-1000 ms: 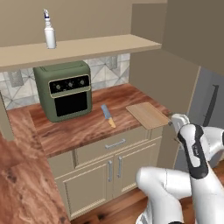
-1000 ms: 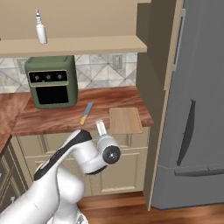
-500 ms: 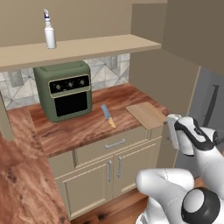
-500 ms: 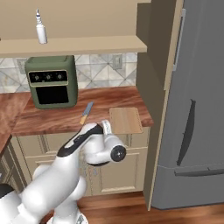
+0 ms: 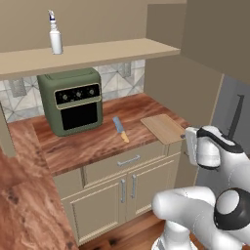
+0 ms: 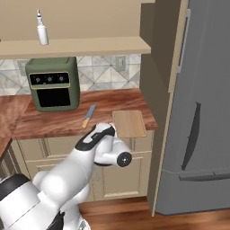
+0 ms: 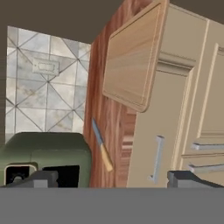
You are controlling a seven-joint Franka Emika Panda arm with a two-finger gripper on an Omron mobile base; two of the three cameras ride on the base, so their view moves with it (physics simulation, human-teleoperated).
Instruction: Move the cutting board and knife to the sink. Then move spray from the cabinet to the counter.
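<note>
Left base view: the counter (image 5: 93,146) crosses mid-frame, under the cabinet (image 5: 97,53) shelf along the top. A green oven (image 5: 72,100) sits left of centre. The cutting board (image 5: 163,128) lies flat right of centre, near the counter's front edge, the knife (image 5: 120,129) just left of it, apart. The spray (image 5: 55,34) stands upright at upper left. In the hand view, the gripper (image 7: 113,179) at the bottom is spread wide, holding nothing.
</note>
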